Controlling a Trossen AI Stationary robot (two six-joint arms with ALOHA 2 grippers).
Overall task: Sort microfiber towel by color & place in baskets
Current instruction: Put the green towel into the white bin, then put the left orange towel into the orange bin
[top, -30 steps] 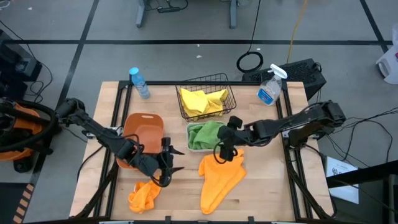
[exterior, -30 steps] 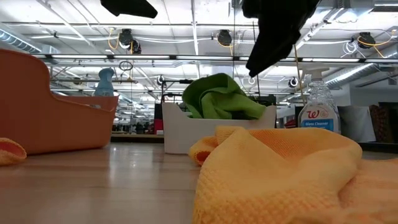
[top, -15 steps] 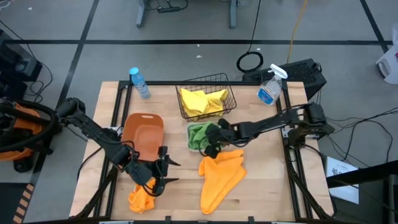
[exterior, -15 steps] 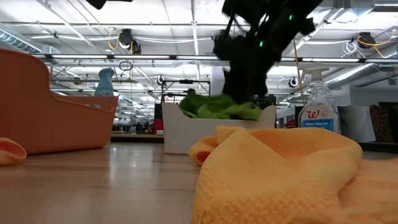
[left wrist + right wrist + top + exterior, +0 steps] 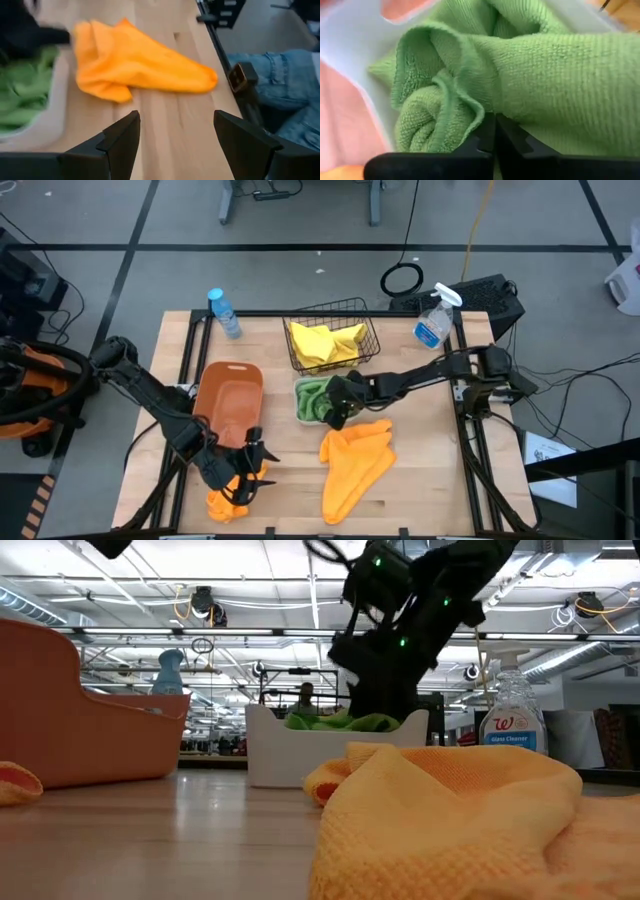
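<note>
At table centre, our right gripper [image 5: 334,406] presses down with fingers together into the green towel [image 5: 313,397] in the white bin [image 5: 299,409], while at seven o'clock our left gripper [image 5: 243,480], fingers apart, hovers over the small orange towel [image 5: 224,500].

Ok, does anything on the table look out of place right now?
Yes. Two orange towels lie loose on the table, while the orange tub holds none. The right gripper is shut, pushed into the green towel in the white bin.

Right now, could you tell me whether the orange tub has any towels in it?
Empty. From above, the orange tub shows only its bare floor, and both orange towels lie on the table outside it.
</note>
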